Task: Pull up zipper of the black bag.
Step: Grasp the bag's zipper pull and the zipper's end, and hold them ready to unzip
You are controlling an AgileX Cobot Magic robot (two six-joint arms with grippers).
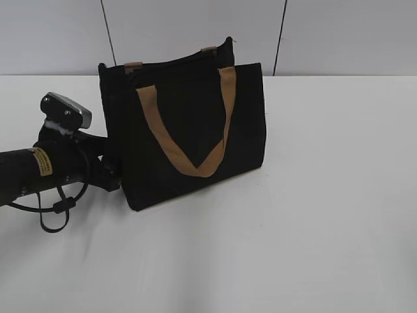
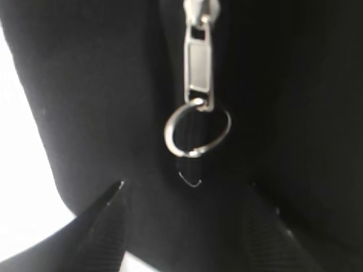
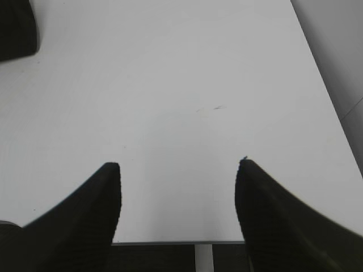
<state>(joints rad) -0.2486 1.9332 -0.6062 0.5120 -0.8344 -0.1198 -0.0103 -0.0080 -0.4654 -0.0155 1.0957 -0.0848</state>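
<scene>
Both left hand [image 2: 184, 226] fingertips in view — zipper [image 2: 199, 68] blurred

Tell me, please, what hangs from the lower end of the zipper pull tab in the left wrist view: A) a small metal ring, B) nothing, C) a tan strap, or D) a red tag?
A: a small metal ring hangs from the silver zipper against the black bag, above the open left gripper.
</scene>
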